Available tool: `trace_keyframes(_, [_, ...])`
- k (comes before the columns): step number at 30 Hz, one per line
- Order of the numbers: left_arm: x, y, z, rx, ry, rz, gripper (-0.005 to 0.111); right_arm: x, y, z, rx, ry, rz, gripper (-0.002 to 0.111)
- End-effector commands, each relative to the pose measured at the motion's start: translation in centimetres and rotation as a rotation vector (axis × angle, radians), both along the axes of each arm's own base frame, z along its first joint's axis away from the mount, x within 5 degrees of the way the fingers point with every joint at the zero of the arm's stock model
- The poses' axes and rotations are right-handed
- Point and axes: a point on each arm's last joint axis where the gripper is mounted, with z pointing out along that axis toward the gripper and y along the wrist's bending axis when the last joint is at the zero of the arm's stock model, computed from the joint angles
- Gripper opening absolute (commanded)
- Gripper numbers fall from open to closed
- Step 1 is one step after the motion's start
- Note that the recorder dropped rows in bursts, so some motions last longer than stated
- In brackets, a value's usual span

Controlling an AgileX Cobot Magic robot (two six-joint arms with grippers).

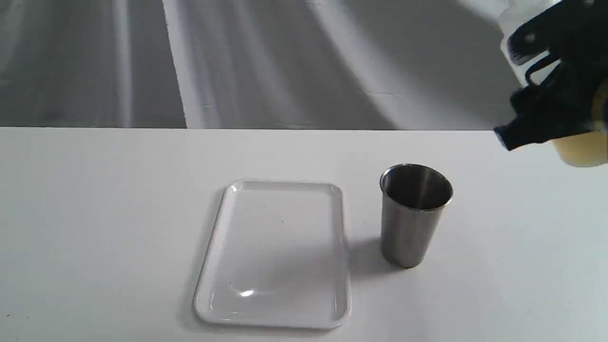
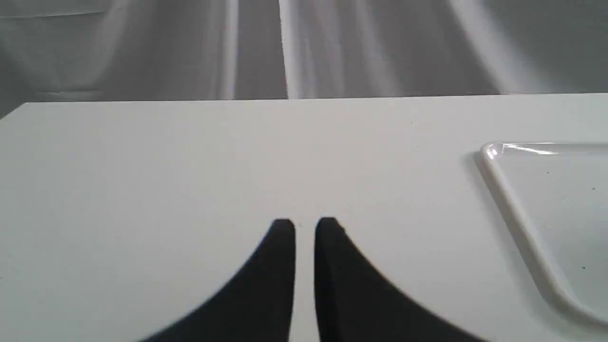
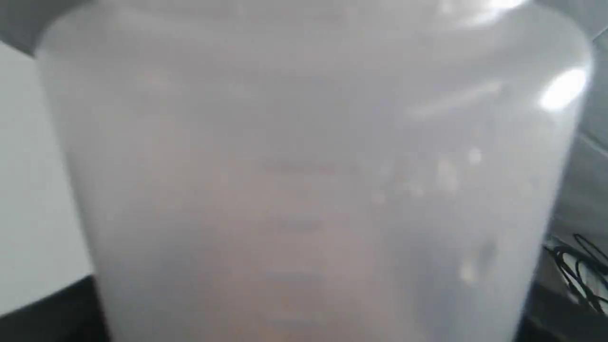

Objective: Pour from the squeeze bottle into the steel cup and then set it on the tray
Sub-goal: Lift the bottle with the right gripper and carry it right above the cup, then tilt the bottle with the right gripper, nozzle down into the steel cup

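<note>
**Right arm is holding the bottle aloft, off to the side of the cup**

The right gripper (image 1: 546,90) is hanging high at the right edge of the exterior view. Its black fingers are clamping round the squeeze bottle (image 1: 582,145), whose amber liquid is showing below the grip. The bottle is being held clear of the table (image 1: 95,213), above and to the right of the steel cup (image 1: 415,213), not over its mouth. The frame is cutting off much of it, so its tilt cannot be told. In the right wrist view its cloudy wall is filling nearly everything.

The left gripper (image 2: 305,225) is hovering low over the tabletop. Its fingers are drawn almost together with only a thin slit between them, and they are gripping nothing.

The cup is standing upright just right of the tray (image 1: 280,247), not touching it. A grey draped cloth (image 1: 285,61) is hanging behind the table.
</note>
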Motion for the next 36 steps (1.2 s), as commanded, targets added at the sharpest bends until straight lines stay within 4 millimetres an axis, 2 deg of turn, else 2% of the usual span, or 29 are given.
trace_keyframes(1, [0.0, 0.0, -0.1, -0.005, -0.007, 0.001, 0.008, 0.5, -0.5, -1.0, -0.031, 0.034, -0.040, 0.000])
trace_keyframes(11, [0.0, 0.0, -0.1, -0.007, -0.007, 0.001, 0.008, 0.8, -0.7, -1.3, -0.104, 0.037, -0.050, 0.000])
trace_keyframes(20, [0.0, 0.0, -0.1, -0.004, -0.007, 0.000, 0.008, 2.2, -0.5, -4.3, -0.165, 0.128, -0.021, 0.000])
trace_keyframes(26, [0.0, 0.0, -0.1, -0.004, -0.007, 0.000, 0.008, 2.5, -0.5, -5.1, -0.185, 0.157, -0.019, 0.000])
trace_keyframes(36, [0.0, 0.0, -0.1, -0.008, -0.007, 0.001, 0.008, 2.4, -0.8, -5.0, -0.461, 0.255, 0.054, 0.000])
